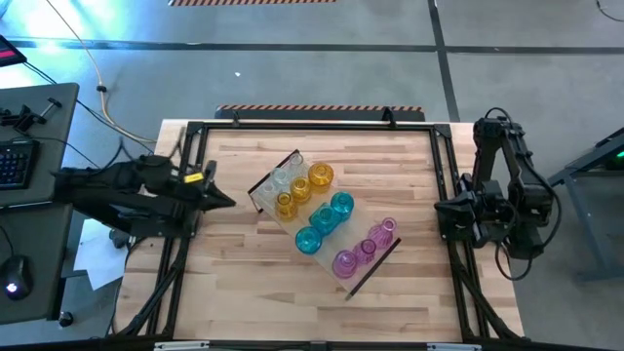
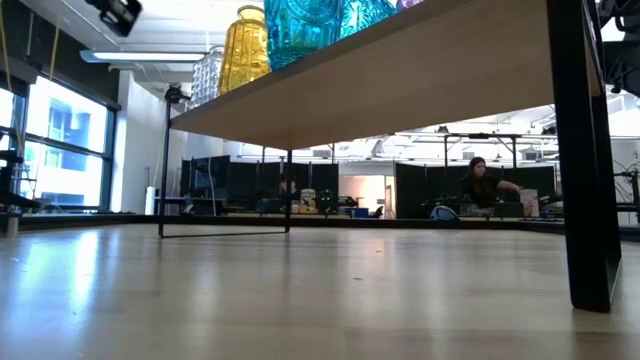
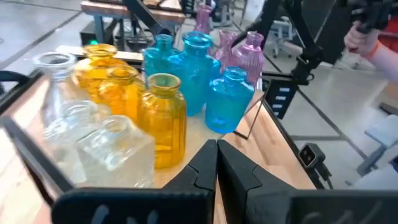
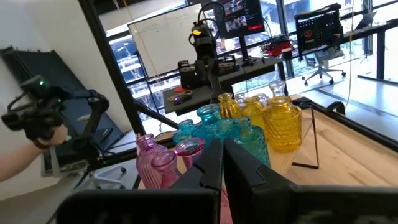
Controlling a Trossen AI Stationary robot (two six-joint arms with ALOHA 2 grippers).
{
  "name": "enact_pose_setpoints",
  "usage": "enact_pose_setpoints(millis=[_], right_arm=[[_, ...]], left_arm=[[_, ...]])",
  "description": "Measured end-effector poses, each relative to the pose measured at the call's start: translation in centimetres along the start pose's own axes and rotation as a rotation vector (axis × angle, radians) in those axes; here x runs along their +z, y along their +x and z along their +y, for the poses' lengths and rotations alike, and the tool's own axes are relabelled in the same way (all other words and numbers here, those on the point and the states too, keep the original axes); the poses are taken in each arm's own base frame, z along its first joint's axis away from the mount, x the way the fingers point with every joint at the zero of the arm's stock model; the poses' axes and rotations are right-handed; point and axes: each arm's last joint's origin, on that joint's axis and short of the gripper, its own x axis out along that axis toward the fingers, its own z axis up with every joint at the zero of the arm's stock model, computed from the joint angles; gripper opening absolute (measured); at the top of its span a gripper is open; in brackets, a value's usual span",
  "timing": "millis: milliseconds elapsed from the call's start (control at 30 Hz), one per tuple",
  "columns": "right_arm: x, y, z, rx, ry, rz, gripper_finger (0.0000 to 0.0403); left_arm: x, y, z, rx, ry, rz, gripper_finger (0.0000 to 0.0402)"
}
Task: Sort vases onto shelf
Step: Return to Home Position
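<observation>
The shelf [image 1: 265, 200] lies slantwise in the middle of the table. Its dark end pieces stand on the tabletop, and the low view shows its underside [image 2: 400, 80]. On it stand the vases in groups: clear [image 1: 280, 178], amber yellow [image 1: 304, 188], teal blue [image 1: 327, 219] and pink [image 1: 366, 249]. My left gripper [image 1: 224, 200] is shut and hovers at the table's left side, pointing at the shelf's clear-and-yellow end [image 3: 124, 118]. My right gripper [image 1: 439, 208] is shut at the table's right edge, facing the pink vases [image 4: 165, 158]. Neither holds anything.
A black frame [image 1: 312, 125] runs around the table. A desk with a keyboard [image 1: 15, 161] and a mouse [image 1: 12, 288] stands to the left. A person's hand with a handheld device [image 4: 28, 121] shows beyond the table. Bare tabletop [image 1: 253, 292] lies near the front edge.
</observation>
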Motion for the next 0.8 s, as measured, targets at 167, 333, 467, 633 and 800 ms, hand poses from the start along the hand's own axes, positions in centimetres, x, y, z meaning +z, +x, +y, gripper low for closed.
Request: enact_pose_setpoints(millis=[167, 333, 467, 633, 800], right_arm=[[0.0, 0.0, 0.0, 0.003, -0.038, 0.001, 0.0], [-0.1, 0.0, 0.1, 0.003, -0.086, 0.001, 0.0], [-0.2, 0.0, 0.2, 0.003, -0.108, 0.001, 0.0], [-0.2, 0.0, 0.3, 0.003, -0.121, 0.001, 0.0], [-0.7, 0.0, -0.1, 0.003, -0.148, 0.0, 0.0]], left_arm=[[-0.6, -2.6, -0.1, 0.028, -0.029, -0.056, 0.0003], [-3.3, -3.0, 0.5, 0.119, -0.096, -0.087, 0.0003], [-5.5, -2.5, 0.8, 0.136, -0.114, -0.118, 0.0003], [-7.6, -1.8, 1.3, 0.171, -0.134, -0.182, 0.0003], [-8.9, -0.9, 1.5, 0.168, -0.143, -0.214, 0.0003]])
